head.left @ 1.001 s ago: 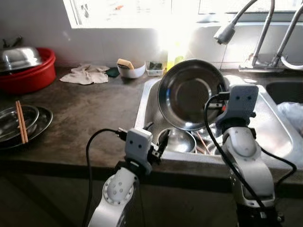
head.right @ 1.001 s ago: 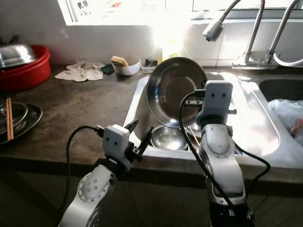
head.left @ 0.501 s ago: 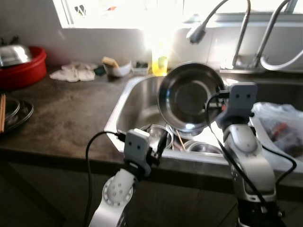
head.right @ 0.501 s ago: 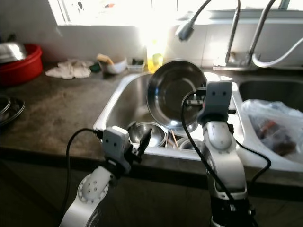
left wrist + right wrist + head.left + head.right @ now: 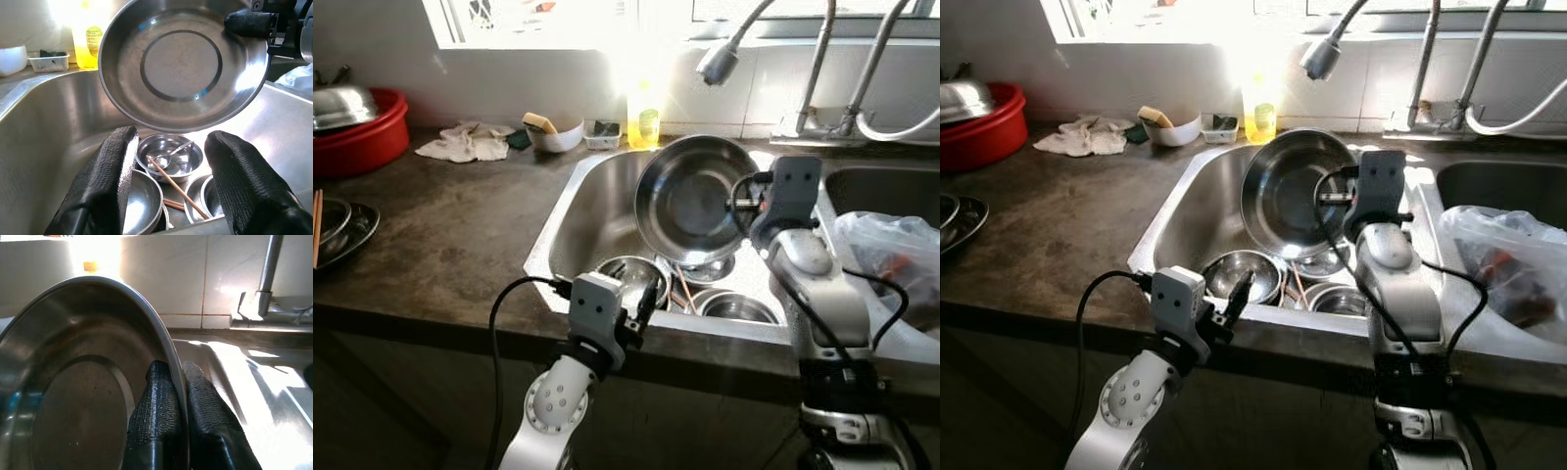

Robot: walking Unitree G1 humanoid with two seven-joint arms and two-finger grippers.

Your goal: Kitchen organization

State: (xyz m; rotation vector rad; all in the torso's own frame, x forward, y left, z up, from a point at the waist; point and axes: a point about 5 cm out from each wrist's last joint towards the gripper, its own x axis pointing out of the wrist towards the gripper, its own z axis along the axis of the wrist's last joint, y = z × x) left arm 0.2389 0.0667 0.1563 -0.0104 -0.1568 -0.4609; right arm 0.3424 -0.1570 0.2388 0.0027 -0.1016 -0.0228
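steel plate [image 5: 690, 201] pinched by right gripper [image 5: 178, 396] above sink [image 5: 582, 211] bowls [image 5: 168, 156] — left gripper [image 5: 168, 171] wide.

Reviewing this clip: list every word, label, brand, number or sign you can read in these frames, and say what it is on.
None can be read.
Yellow bottle behind the sink: any label is washed out by window glare.
Steel plate pinched by the right gripper: bare metal, no markings.
Small tray by the bottle: dark contents, no text legible.
Left gripper: plain black fingers.
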